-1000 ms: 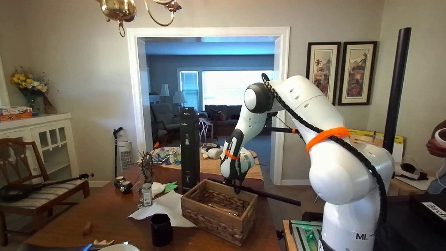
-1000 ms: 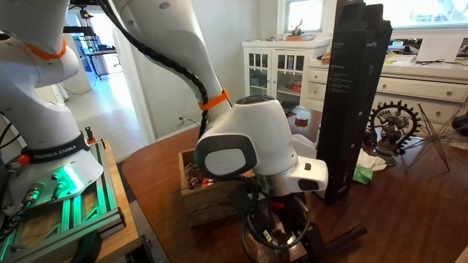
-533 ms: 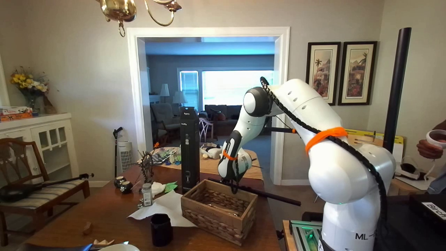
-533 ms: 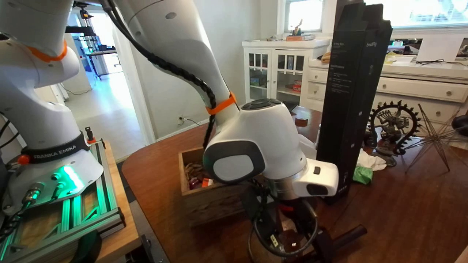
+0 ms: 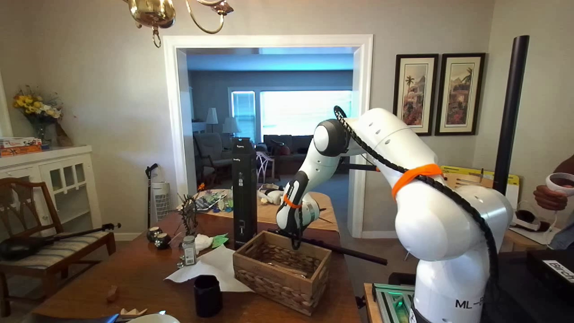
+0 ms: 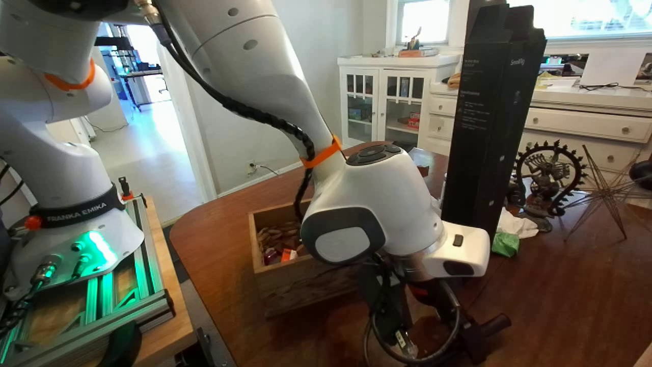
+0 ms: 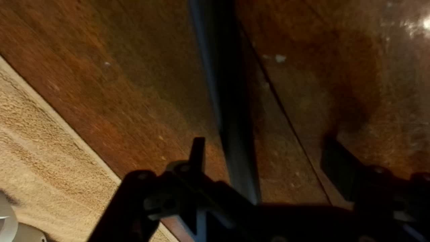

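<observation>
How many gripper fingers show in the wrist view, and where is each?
2: one finger to the picture's left of the black rod, the other finger to its right. Both are hard to make out lower down.

In an exterior view, a black cup is plonked near on the table, some white paper spread just beyond. A striped-seat chair can be spotted on the left, flowers are stuck in a vase far left, and two framed pictures are hung on the far wall, right side.
</observation>
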Motion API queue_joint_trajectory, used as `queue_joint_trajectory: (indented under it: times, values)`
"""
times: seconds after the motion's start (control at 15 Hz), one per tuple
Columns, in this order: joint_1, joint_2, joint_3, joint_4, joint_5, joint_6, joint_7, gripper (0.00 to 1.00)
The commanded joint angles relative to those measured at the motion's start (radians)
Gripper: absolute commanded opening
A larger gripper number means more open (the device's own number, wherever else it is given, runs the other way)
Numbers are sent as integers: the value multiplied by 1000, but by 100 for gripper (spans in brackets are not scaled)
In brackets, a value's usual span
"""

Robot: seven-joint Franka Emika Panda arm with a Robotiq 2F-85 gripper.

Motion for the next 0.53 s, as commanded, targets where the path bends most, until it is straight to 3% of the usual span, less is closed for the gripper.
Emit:
queue_joint_trajectory:
  times: [0.0, 0.47]
  values:
    - [-25, 68, 35, 67, 11, 48, 16, 56]
    - [-39, 57, 47, 72, 11, 31, 46, 3]
